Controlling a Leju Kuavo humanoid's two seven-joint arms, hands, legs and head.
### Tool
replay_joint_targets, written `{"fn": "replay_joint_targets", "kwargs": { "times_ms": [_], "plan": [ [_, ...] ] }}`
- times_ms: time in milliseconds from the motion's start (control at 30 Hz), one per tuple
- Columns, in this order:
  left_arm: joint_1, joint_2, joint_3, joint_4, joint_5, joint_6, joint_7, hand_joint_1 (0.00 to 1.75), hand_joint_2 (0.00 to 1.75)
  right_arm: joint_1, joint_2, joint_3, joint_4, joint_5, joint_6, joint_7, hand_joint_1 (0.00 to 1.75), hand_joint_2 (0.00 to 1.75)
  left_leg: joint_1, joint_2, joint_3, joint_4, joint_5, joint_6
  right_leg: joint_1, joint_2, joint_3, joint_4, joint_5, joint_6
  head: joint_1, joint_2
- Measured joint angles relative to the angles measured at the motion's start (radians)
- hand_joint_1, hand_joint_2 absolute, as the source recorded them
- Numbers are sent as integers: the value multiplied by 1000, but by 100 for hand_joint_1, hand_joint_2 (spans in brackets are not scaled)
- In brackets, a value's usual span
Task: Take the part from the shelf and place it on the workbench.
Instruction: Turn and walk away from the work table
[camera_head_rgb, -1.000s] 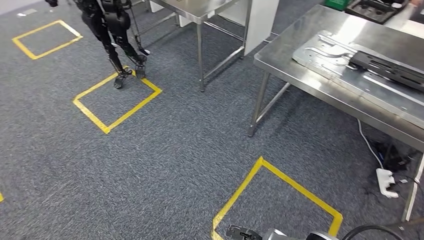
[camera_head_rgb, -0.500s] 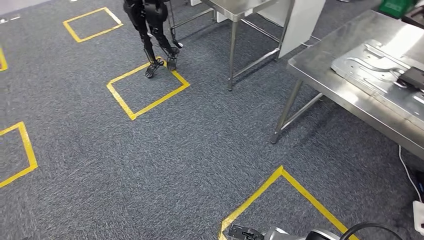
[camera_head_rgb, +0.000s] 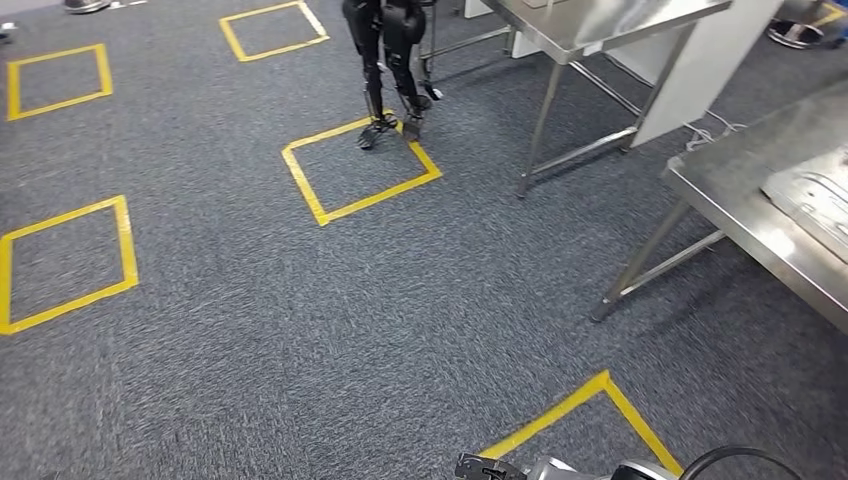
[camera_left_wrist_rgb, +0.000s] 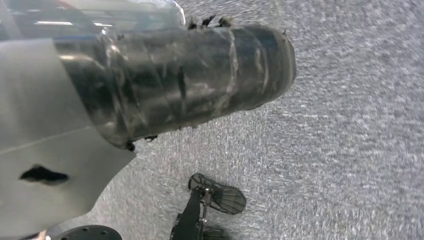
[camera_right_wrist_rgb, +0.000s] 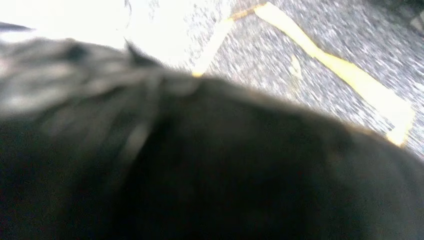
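Grey speckled carpet (camera_head_rgb: 300, 330) fills the room, marked with yellow tape squares (camera_head_rgb: 360, 170); several lie to the left and far side, and one corner of another sits near the robot's own body at the lower edge. No readable writing, brand or label anywhere in the views.

A second dark humanoid robot (camera_head_rgb: 388, 60) stands at the far edge of one tape square, feet touching the tape. Just right of it is a steel table (camera_head_rgb: 600, 20) on thin legs, with a white panel (camera_head_rgb: 700, 70) beside it. Its top is cut off by the frame edge.

Workbench (camera_head_rgb: 740, 210) at right, bare steel, angled legs. On it, at the frame edge, a flat silver stamped metal plate (camera_head_rgb: 815, 200) lies flat; whether this is the part, can't tell. No shelf seen. No containers seen.

Left wrist view: a dark ribbed cylindrical cover (camera_left_wrist_rgb: 185, 85) and pale grey casing over carpet, blurred. Left hand's fingers are hidden, so can't tell if clenched, released or holding anything.

Right wrist view: heavy blur, dark mass in front, yellow tape (camera_right_wrist_rgb: 350, 75) on carpet behind. Right hand state: can't tell.

Head view, lower edge: a bit of silver arm (camera_head_rgb: 560, 468) and a black cable (camera_head_rgb: 740, 458).
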Motion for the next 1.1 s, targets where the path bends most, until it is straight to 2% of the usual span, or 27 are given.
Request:
{"fn": "replay_joint_targets", "kwargs": {
  "times_ms": [67,100,167,200,233,300,367,400,433,467,533,600,667,700,767,800,833,867,900,933,967,1000,1033,1067,1100],
  "plan": [
    [-2,1,0,0,0,-2,0,0,0,-1,0,1,0,0,2,0,0,0,1,-21,-10,17,-8,-12,-6,32,23,-53,15,-4,-1,0],
    [-1,2,0,0,0,-2,0,0,0,-2,0,1,0,0,3,0,0,0,1,-31,-15,19,-8,-17,-4,33,25,-54,11,-9,-1,0],
    [2,4,0,0,0,-3,1,0,0,-5,1,1,0,0,4,0,0,0,3,-46,-20,16,-5,-24,-1,9,30,-56,13,-24,-1,0],
    [4,5,0,0,0,-2,1,0,0,-6,1,1,0,0,5,0,0,0,2,-32,-24,21,-8,-28,-2,-1,32,-58,14,-31,-1,0],
    [3,6,0,0,0,-2,1,0,0,-6,2,1,0,0,4,0,0,0,1,-7,-34,40,-18,-32,-2,-12,35,-61,14,-38,-3,0],
    [0,5,0,0,0,-2,1,0,0,-6,2,1,1,0,4,0,0,0,1,59,-82,138,-63,-40,2,-35,40,-65,12,-48,-6,0],
    [0,3,0,0,0,-2,1,0,0,-4,1,1,2,0,3,0,0,0,6,84,-145,258,-103,-46,8,-62,43,-65,7,-54,-6,0],
    [3,2,0,0,0,-3,1,0,0,-4,0,2,2,0,4,0,0,0,8,88,-159,281,-102,-46,10,-75,45,-65,5,-56,-6,0],
    [5,1,0,0,0,-3,1,0,0,-4,0,2,3,0,4,0,0,0,8,90,-154,266,-83,-44,12,-88,48,-65,2,-57,-6,0],
    [5,1,0,0,0,-2,1,0,0,-4,0,2,2,0,4,0,0,0,7,96,-129,215,-51,-40,14,-100,52,-65,-2,-56,-6,0],
    [1,2,0,0,0,0,1,0,0,-5,0,2,2,1,5,-1,0,0,-5,137,-61,83,-1,-26,17,-123,63,-67,-10,-54,-6,0],
    [-5,2,0,0,0,2,1,0,0,-5,0,2,2,1,5,-1,0,0,-21,165,-26,16,9,-13,19,-145,72,-74,-14,-47,-6,0],
    [-6,7,0,0,0,4,1,0,0,-6,1,3,2,2,5,-1,0,0,-25,146,-19,3,12,-4,19,-165,83,-85,-17,-38,-6,0],
    [-4,9,0,0,0,6,1,0,0,-7,1,3,2,2,5,-1,0,0,-23,134,-11,-8,16,-1,18,-158,87,-85,-20,-33,-6,0],
    [-4,10,0,0,1,8,1,0,0,-7,0,4,2,2,4,-1,0,0,-15,112,6,-31,23,7,16,-107,73,-45,-46,-26,-4,0],
    [-6,8,0,0,1,9,1,0,0,-5,-1,5,3,2,4,-1,0,0,-12,101,11,-36,24,11,15,-75,46,6,-71,-25,-3,0],
    [-9,6,0,0,1,9,1,0,0,-3,-1,6,3,2,5,-1,0,0,-10,88,12,-38,24,15,14,-56,10,70,-97,-23,-3,0],
    [-11,4,0,0,1,8,1,0,0,0,-1,6,3,2,5,-1,0,0,-10,74,12,-37,23,18,13,-47,-27,132,-117,-21,-3,0],
    [-10,1,0,0,1,8,1,0,0,3,-2,6,3,2,5,-1,0,0,-9,58,12,-35,21,18,11,-44,-54,170,-120,-17,-3,0],
    [-8,-2,0,0,1,8,1,0,0,5,-2,7,3,2,5,-1,0,0,-7,41,11,-32,19,16,8,-43,-63,171,-104,-13,-3,0],
    [-7,-4,0,0,1,8,1,0,0,6,-3,7,4,2,5,-1,0,0,-4,23,11,-26,15,11,4,-40,-54,137,-71,-9,-3,0],
    [-6,-6,0,0,1,8,1,0,0,6,-4,7,4,2,5,0,0,0,1,7,10,-16,10,5,-2,-29,-30,75,-31,-3,-3,0],
    [-6,-6,0,0,1,8,1,0,0,6,-4,7,5,2,5,0,0,0,4,-8,6,-4,2,-4,-6,-6,-7,20,-4,3,-3,0],
    [-6,-5,0,0,1,9,1,0,0,5,-4,8,5,2,5,-1,0,0,5,-21,0,11,-5,-12,-10,13,12,-21,12,4,-3,0],
    [-7,-4,0,0,1,9,1,0,0,5,-4,8,5,2,5,-1,0,0,7,-32,-7,21,-10,-19,-11,26,22,-41,15,2,-2,0]
  ]
}}
